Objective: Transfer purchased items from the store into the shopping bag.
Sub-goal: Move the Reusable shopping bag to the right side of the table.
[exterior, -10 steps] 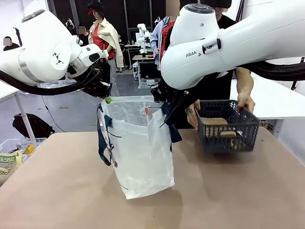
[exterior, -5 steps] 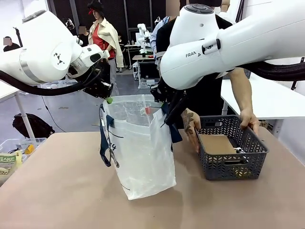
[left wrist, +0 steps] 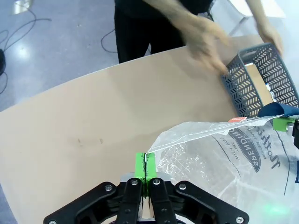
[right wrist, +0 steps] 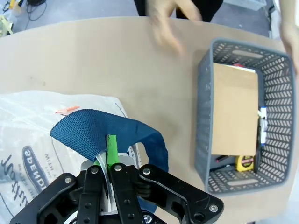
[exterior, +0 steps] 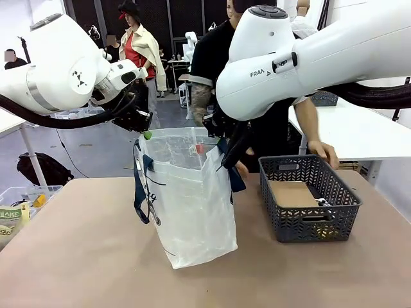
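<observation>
The shopping bag [exterior: 192, 199], translucent white with navy straps, stands upright mid-table, its mouth held wide. My left gripper [exterior: 146, 133] is shut on the bag's left rim [left wrist: 161, 144]; its green fingertips [left wrist: 140, 164] pinch the plastic. My right gripper [exterior: 222, 145] is shut on the right rim beside a navy strap [right wrist: 105, 128]. The store, a dark grey mesh basket [exterior: 308, 221], rests on the table right of the bag. Inside lie a brown flat box [right wrist: 235, 109], a yellow piece [right wrist: 243, 162] and a white stick-like piece [right wrist: 260, 126]. One of the person's hands [exterior: 324, 153] is at the basket's far rim.
The person stands across the table, the other hand [exterior: 241, 168] hovering between bag and basket. A clear bin [exterior: 19, 205] with packets sits off the table's left edge. Bare tabletop [exterior: 83, 256] lies in front of the bag.
The person lowered the basket from mid-air onto the table right of the bag and is drawing the hands back. Both grippers kept their hold on the bag's rim.
</observation>
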Robot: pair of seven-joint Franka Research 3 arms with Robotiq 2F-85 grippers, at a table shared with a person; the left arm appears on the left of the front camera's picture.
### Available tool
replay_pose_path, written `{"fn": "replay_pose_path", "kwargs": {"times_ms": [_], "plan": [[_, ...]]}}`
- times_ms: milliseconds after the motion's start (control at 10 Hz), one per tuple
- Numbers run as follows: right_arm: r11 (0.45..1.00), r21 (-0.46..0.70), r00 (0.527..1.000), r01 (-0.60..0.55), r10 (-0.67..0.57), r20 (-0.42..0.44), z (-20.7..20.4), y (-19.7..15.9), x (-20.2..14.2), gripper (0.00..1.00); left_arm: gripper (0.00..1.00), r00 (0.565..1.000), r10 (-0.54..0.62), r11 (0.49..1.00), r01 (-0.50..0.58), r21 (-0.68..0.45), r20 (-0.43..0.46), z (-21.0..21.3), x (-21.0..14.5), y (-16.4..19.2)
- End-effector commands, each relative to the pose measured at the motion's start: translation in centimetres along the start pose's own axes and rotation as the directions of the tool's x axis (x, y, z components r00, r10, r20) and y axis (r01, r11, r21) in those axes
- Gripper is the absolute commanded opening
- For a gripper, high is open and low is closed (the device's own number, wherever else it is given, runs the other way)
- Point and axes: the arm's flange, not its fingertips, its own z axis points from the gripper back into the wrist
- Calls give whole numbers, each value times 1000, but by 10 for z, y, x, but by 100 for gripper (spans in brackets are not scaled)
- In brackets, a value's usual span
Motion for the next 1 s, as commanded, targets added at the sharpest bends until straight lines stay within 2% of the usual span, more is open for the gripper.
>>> {"fn": "replay_pose_path", "kwargs": {"times_ms": [0, 900], "plan": [[1000, -5, 1000, 3, -3, 0, 1, -2, 1, 0, 0, 1000, 12, 1000, -12, 12, 3, 2, 1, 3], [1000, -5, 1000, 3, -3, 0, 1, -2, 1, 0, 0, 1000, 12, 1000, -12, 12, 3, 2, 1, 3]]}}
